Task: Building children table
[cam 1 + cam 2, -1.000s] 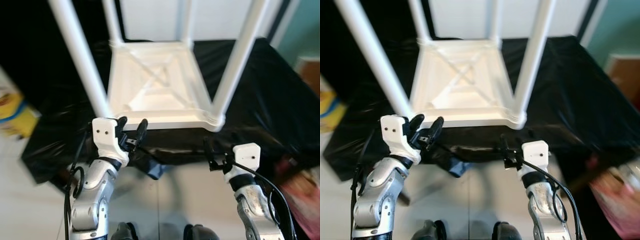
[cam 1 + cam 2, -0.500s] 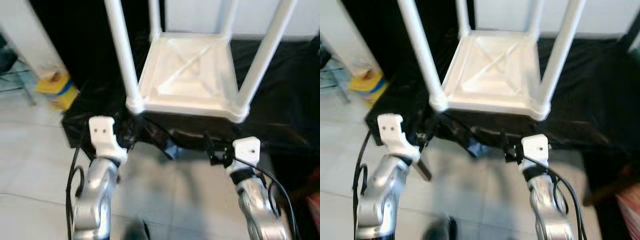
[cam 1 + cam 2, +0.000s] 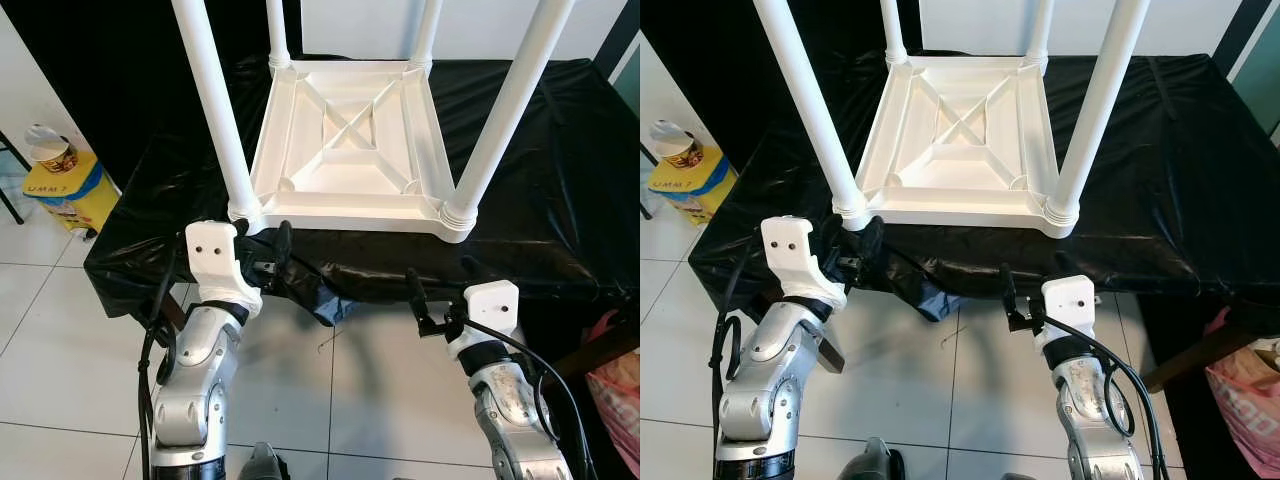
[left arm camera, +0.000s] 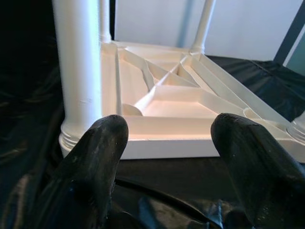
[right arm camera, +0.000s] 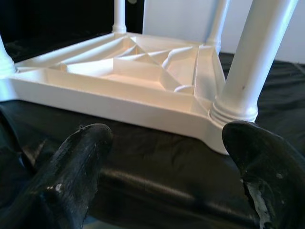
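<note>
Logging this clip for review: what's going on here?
A white children's table lies upside down on a black-covered surface, with all four legs fitted and pointing up. The robot stands at the near edge. Its left gripper is open, close to the near-left leg but holding nothing. Its right gripper is open too, lower and nearer the robot, in front of the near-right leg. Neither touches the table.

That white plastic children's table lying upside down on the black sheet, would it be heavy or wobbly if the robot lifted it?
The white plastic children's table is probably light for its size: its underside is hollow, stiffened only by thin crossed ribs. It likely stays stiff when lifted. With four long legs pointing up, it might tip if grabbed by one leg. The glossy black plastic sheet beneath it may let it slide.
</note>
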Motion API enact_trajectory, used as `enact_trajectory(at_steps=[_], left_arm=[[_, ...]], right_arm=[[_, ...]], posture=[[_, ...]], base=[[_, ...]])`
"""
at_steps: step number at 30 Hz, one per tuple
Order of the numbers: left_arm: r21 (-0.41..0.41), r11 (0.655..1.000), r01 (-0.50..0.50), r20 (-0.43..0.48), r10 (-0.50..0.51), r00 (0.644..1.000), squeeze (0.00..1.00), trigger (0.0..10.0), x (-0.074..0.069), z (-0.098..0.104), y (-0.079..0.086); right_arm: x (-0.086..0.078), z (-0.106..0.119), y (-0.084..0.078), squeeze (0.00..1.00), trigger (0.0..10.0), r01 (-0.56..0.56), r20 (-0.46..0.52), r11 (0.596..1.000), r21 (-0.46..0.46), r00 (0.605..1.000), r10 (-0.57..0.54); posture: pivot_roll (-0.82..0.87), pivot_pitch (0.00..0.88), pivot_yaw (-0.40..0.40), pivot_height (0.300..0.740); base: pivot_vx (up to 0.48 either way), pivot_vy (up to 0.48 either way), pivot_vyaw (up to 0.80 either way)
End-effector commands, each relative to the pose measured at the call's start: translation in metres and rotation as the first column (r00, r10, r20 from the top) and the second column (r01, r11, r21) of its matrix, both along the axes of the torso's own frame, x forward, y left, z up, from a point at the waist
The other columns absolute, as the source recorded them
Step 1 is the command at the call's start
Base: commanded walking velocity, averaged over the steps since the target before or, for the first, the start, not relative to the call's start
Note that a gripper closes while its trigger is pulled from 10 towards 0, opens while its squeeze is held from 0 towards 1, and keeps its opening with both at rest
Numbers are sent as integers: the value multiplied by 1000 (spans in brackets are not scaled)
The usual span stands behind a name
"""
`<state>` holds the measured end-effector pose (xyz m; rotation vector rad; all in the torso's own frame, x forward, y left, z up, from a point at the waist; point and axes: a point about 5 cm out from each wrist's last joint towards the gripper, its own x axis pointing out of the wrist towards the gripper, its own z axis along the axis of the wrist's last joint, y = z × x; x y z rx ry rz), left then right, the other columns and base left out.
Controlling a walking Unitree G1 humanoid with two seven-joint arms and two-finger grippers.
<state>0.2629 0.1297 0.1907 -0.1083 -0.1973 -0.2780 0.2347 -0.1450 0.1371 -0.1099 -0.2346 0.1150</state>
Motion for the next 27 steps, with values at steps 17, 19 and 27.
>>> enact_trajectory(at_steps=[17, 19, 27], left_arm=[[-62, 997, 37, 6, -37, 999, 0, 10000, 2, 1, 3], [-60, 997, 39, 7, -39, 999, 0, 10000, 2, 1, 4], [-58, 998, 34, 30, -32, 999, 0, 10000, 11, 6, 11]], right_arm=[[20, 10, -25, 0, 10000, 134, 41, 990, -38, 990, -132], [22, 11, -26, 0, 10000, 136, 42, 990, -37, 990, -134], [36, 16, -30, 0, 10000, 140, 51, 989, -56, 989, -137]], posture=[[3, 96, -32, 740], [3, 96, -32, 740], [0, 79, -36, 740]], base=[[0, 0, 0], [0, 0, 0], [0, 0, 0]])
